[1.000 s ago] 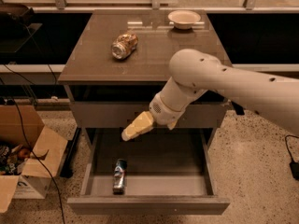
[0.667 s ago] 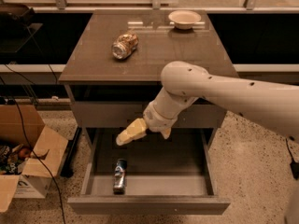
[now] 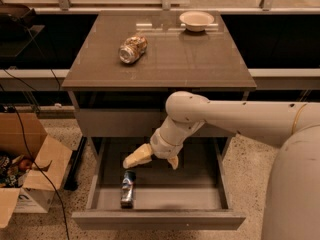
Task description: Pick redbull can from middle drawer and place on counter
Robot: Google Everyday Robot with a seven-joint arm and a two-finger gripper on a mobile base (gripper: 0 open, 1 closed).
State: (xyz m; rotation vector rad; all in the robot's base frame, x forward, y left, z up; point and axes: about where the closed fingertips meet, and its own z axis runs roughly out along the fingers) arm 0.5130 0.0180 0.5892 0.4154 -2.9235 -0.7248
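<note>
The redbull can [image 3: 128,188] lies on its side on the floor of the open middle drawer [image 3: 160,219], at the front left. My gripper [image 3: 155,161] hangs over the drawer, just above and to the right of the can and not touching it. Its fingers [image 3: 137,158] are spread and hold nothing. My white arm reaches in from the right and hides part of the drawer's back. The counter [image 3: 170,59] is the glossy grey-brown top above the drawers.
A fat gold-brown can [image 3: 133,49] lies on its side on the counter's back left. A pale bowl [image 3: 196,20] stands at the back right. An open cardboard box [image 3: 30,174] and cables sit on the floor to the left.
My gripper has moved left and lower, into the drawer opening and closer to the redbull can. The can has not moved.
</note>
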